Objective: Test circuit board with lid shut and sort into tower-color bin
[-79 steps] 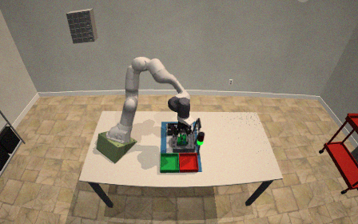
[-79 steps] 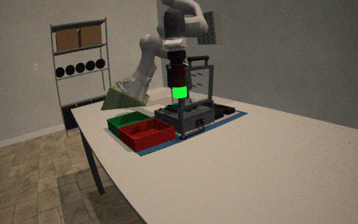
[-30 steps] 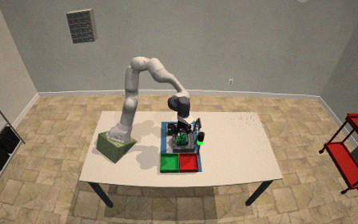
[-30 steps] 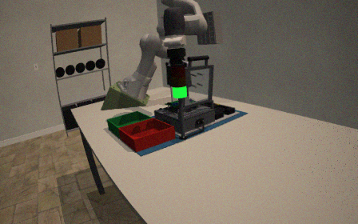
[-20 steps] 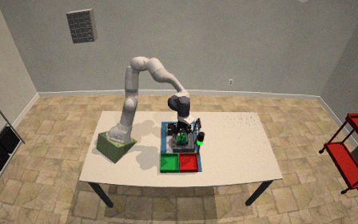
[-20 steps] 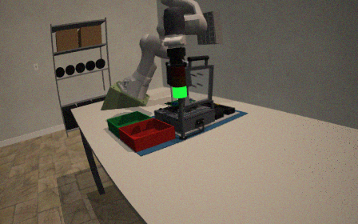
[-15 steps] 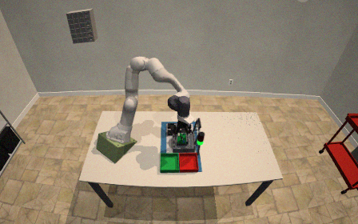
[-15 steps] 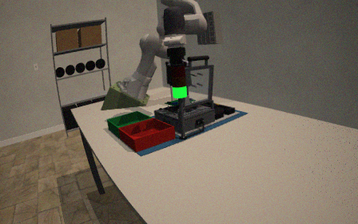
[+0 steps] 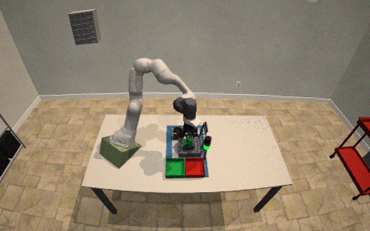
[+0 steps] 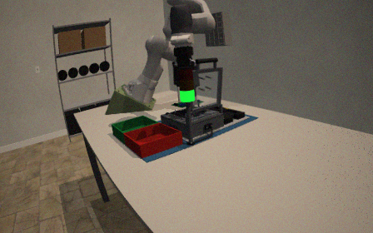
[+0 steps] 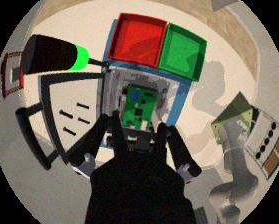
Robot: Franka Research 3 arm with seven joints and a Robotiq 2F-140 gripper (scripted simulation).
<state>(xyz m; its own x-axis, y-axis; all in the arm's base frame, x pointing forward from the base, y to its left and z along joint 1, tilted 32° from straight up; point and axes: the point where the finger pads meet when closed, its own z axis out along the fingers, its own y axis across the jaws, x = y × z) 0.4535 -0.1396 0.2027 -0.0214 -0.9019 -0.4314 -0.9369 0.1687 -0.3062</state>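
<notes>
1. A green circuit board [image 11: 139,108] with a white end lay over the grey tester [image 10: 196,117].
2. The signal tower [image 10: 186,96] glowed green.
3. Green bin [image 9: 175,167] and red bin [image 9: 195,167] stood on a blue mat [image 10: 242,121].
4. The table [image 9: 244,153] was off-white.
</notes>
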